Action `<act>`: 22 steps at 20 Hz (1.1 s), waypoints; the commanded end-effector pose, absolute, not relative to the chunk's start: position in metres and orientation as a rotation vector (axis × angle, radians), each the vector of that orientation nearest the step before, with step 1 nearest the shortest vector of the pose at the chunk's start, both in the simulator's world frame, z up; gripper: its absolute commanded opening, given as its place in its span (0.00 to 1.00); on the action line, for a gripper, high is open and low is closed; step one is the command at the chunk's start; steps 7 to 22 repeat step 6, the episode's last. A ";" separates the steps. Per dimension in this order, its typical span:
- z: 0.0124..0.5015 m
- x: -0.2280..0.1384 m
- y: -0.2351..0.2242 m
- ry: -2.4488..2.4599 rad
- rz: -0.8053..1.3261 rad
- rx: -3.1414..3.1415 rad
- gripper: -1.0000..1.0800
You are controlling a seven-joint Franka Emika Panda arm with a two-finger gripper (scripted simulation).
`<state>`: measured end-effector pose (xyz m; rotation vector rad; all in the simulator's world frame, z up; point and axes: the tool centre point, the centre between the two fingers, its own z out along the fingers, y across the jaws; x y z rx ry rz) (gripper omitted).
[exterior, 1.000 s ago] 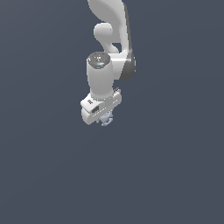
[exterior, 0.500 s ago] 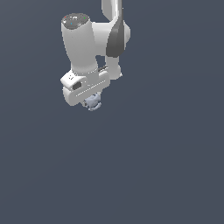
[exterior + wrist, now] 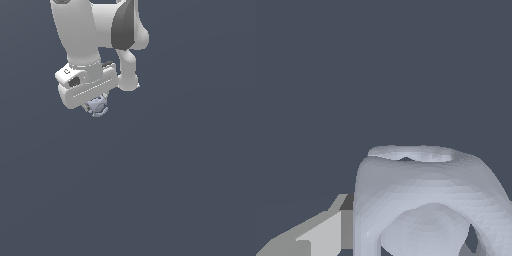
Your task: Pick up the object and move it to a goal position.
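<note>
Pick looks done: the object (image 3: 97,106) sits clamped in the claw (image 3: 96,107), tucked under the hand w/ only its lower part showing. Wrist view confirms, the lump fills the near field beside one finger (image 3: 321,235). No worktop visible, just flat dark backdrop, so height can't be told. Left to do, as I judge: carry to goal & hold there; no goal marker visible in either view, so remaining travel unknown.

Count: 1 arm, 1 claw, 1 object. Nothing else in shot.
</note>
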<state>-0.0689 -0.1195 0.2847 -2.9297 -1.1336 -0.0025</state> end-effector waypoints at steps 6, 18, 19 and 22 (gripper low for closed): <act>0.283 -0.068 -0.119 -1.135 0.000 -2.929 0.00; 0.283 -0.068 -0.119 -1.135 0.000 -2.929 0.00; 0.283 -0.068 -0.119 -1.135 0.000 -2.929 0.00; 0.283 -0.068 -0.119 -1.135 0.000 -2.929 0.00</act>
